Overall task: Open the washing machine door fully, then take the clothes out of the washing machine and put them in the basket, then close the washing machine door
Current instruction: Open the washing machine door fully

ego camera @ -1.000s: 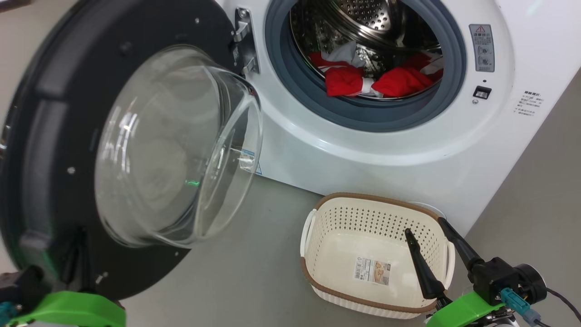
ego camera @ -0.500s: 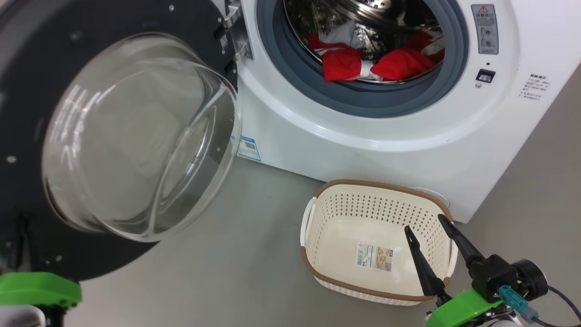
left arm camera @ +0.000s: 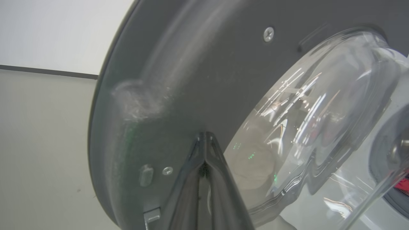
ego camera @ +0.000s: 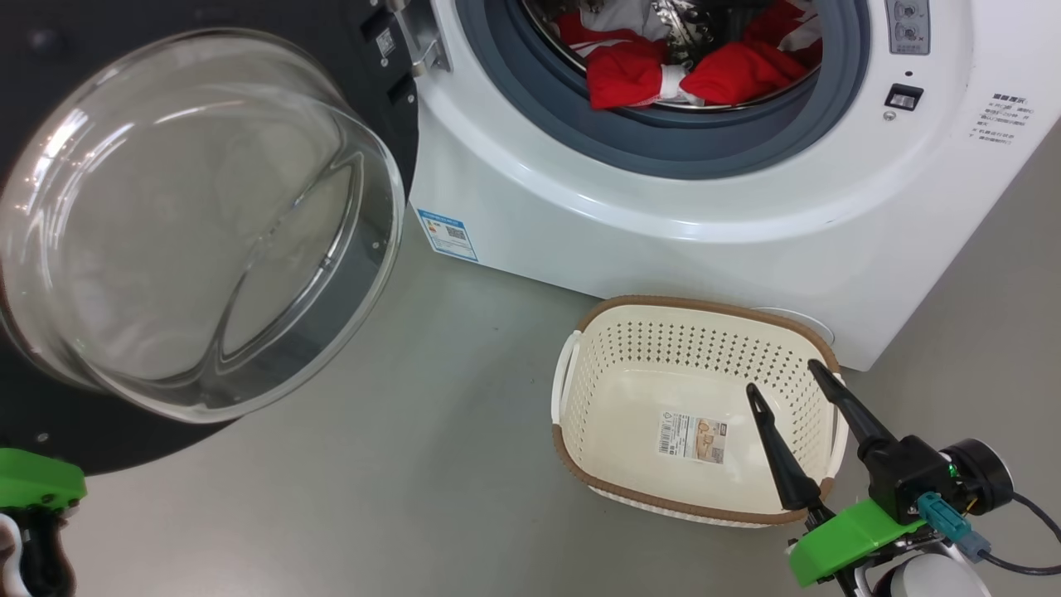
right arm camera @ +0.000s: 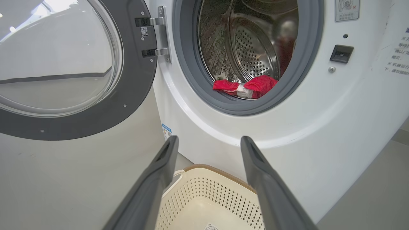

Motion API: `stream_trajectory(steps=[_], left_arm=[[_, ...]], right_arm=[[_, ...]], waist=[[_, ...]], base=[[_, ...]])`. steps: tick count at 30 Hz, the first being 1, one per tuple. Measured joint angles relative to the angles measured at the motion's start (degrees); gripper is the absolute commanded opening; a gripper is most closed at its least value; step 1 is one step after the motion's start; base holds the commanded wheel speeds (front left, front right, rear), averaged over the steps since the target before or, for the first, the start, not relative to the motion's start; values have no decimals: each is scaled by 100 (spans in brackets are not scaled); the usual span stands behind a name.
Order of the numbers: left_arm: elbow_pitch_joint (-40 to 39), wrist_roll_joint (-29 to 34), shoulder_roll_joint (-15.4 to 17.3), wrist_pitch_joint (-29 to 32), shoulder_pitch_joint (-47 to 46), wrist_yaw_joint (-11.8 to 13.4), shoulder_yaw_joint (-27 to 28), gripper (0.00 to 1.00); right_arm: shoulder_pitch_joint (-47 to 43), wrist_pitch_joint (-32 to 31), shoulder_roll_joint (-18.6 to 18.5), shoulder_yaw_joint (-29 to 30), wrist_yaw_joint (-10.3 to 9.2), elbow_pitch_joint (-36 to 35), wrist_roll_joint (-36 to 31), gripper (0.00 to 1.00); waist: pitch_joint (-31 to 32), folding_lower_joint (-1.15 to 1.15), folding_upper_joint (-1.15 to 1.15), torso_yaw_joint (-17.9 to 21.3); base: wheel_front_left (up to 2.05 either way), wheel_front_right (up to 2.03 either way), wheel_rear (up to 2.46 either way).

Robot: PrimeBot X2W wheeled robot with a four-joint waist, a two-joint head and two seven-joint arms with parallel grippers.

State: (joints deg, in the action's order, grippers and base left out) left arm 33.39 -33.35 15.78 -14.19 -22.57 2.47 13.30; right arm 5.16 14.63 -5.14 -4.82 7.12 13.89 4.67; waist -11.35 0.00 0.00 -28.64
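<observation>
The washing machine door (ego camera: 365, 108) stands swung out to the left, its glass bowl (ego camera: 199, 224) bulging toward me. In the white washing machine (ego camera: 663, 240), red clothes (ego camera: 663, 75) with white parts lie at the front of the drum. The cream basket (ego camera: 704, 308) stands on the floor before the machine, with just a paper label inside. My right gripper (ego camera: 782, 377) hovers open over the basket's right end. In the left wrist view, my left gripper (left arm camera: 205, 135) is shut with nothing in it. Its tips point at the door's dark inner face (left arm camera: 191, 80); I cannot tell whether they touch it.
Grey floor (ego camera: 431, 464) spreads between the door and the basket. The door's latch slot (ego camera: 903, 97) sits right of the drum opening. A cable (ego camera: 1028, 539) trails from my right wrist. A pale wall (left arm camera: 48, 32) lies beyond the door's outer edge.
The door has swung further out to the left, away from the drum opening. The head camera has tilted down. My left wrist mount has slid toward the lower left corner. The right gripper stays over the basket.
</observation>
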Motion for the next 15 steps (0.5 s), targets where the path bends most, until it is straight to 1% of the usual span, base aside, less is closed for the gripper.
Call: stream_trajectory(steps=[3,5,6,8,11,12,14,15], left_arm=[[157,8,1,-11,-87,-29,56,0],[234,7,0,-11,-124,-141,126,0],[259,9,0,-11,-128,-157,146,0],[253,26,-30,-11,-130,-199,213,0],[69,148,-129,-11,-126,-190,439,0],[-23,194,-160,-11,-119,-181,505,4],[-282,327,-247,-12,-74,-146,621,84],[-441,403,-289,-12,-34,-146,666,100]], right_arm=[[63,0,-1,-15,0,20,0,100],[88,0,1,-20,0,23,0,100],[87,0,1,-20,0,30,0,100],[87,0,3,-19,0,47,0,100],[87,0,20,1,0,62,1,100],[87,0,31,12,0,62,1,100],[87,0,58,16,0,60,3,100],[87,0,73,18,0,60,8,100]], waist=[[-26,0,0,33],[-31,0,0,55],[-28,0,0,62],[-10,0,0,72],[40,0,0,78],[62,0,0,82],[114,0,0,97],[141,0,0,107]], base=[[0,0,0],[0,0,0],[0,0,0],[0,0,0],[0,0,0],[0,0,0],[0,0,0],[0,0,0]])
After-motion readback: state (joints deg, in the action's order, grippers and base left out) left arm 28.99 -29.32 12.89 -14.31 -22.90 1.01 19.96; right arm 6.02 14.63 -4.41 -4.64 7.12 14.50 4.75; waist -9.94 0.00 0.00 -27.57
